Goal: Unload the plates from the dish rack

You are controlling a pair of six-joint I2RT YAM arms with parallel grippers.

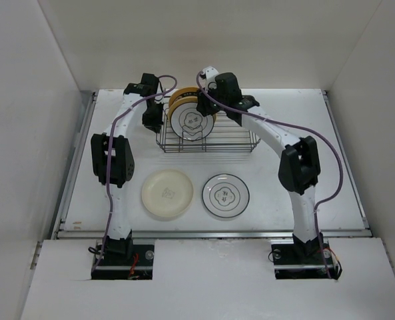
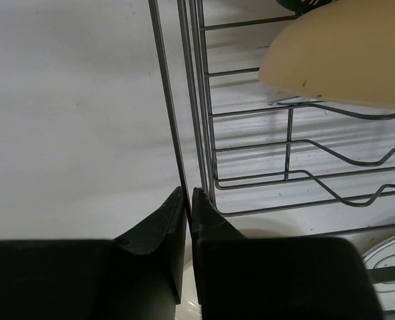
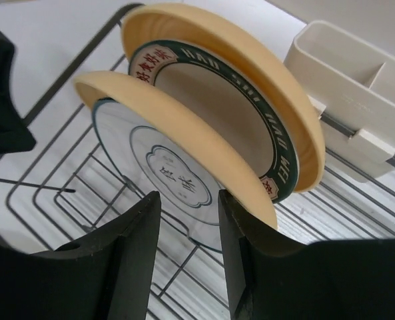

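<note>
Left claw [image 2: 189, 200] is pinching the end wire of the dish rack [image 1: 230, 143], its jaws nearly together on that wire. Judged purpose: it is pinning the rack to the desk [image 1: 304, 120] so the rack is not sliding or tipping while a plate is being drawn out.

Right claw [image 3: 188, 197] is standing open over the rack. Its jaws are straddling the edge of the front plate [image 3: 170, 173], which is standing in the dividers between them. Whether either jaw is touching it cannot be told.

Another plate [image 3: 250, 87], with the dark patterned band, is standing just beyond the front one, on the far side of the right claw.

The cream plate [image 1: 167, 193] and the ringed plate [image 1: 226, 195] are lying flat on the desk, well behind both claws, toward the arm bases. So two are unloaded and four are remaining.

Judged step in hand: opening to take a plate.
</note>
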